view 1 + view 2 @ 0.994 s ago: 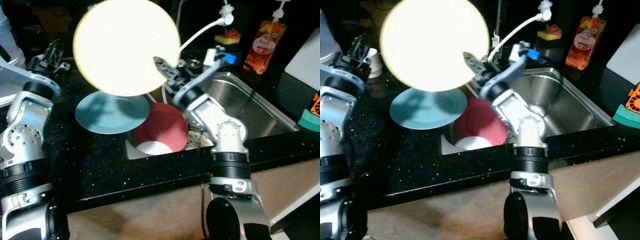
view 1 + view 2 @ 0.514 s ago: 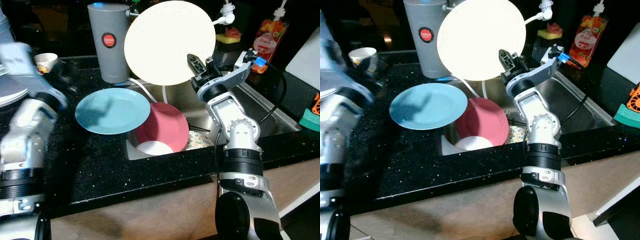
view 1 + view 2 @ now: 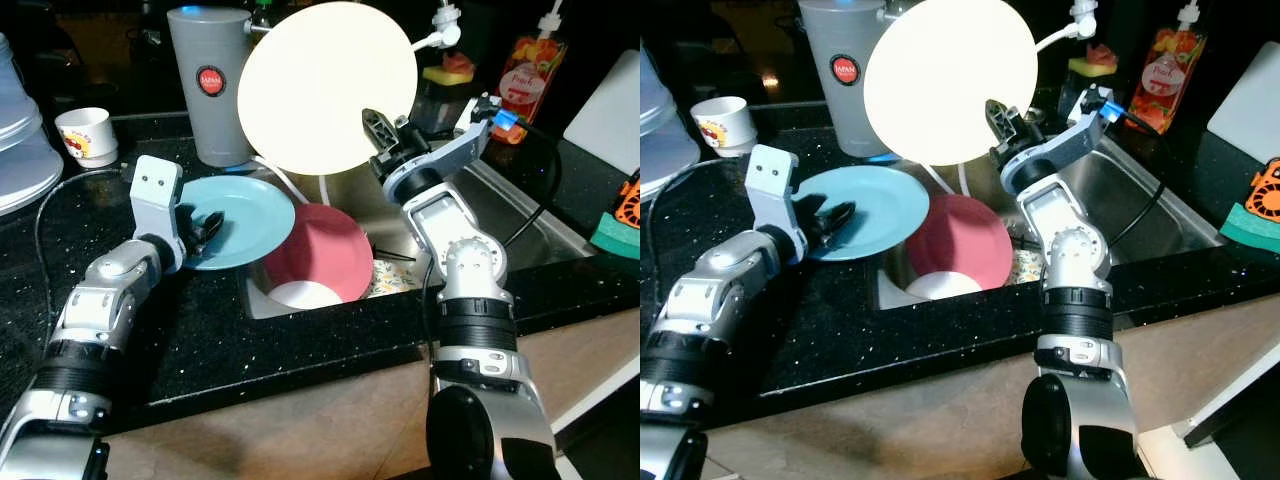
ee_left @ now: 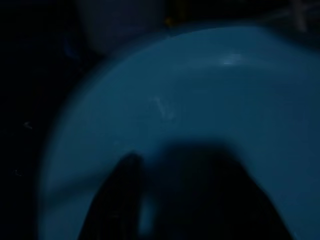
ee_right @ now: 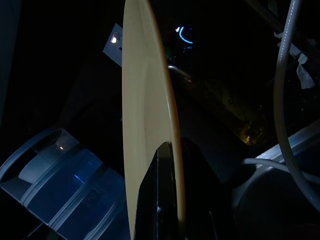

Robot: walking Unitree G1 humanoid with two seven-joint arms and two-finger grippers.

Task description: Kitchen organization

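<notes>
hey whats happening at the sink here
The robot is sorting dishes at a kitchen sink. Its right gripper is shut on the rim of a cream plate, holding it upright in the air over the sink. Its left gripper reaches onto a blue plate that lies flat on the black counter by the sink's edge. A red plate leans inside the basin.

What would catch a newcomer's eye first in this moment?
The cream plate, glaring bright, held upright above the sink by the right gripper, jaws pinching its rim. Below it, the left gripper reaches onto the blue plate on the black counter, beside a red plate leaning in the sink.
</notes>
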